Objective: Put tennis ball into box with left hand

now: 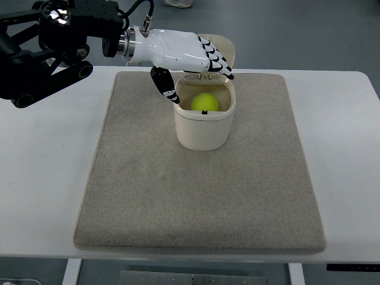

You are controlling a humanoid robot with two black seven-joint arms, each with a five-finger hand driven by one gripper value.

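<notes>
A yellow-green tennis ball (205, 102) lies inside a cream box (203, 133) that stands on the grey mat, its hinged lid (221, 45) tipped open at the back. My left hand (189, 59) hovers just above the box's far rim, white with black finger joints. Its fingers are stretched out over the opening and the thumb hangs down by the box's left rim. The hand holds nothing and does not touch the ball. The right arm does not show.
The grey mat (202, 202) covers most of the white table (47, 178). My black left arm (53, 41) reaches in from the upper left. The table's front edge runs along the bottom of the picture.
</notes>
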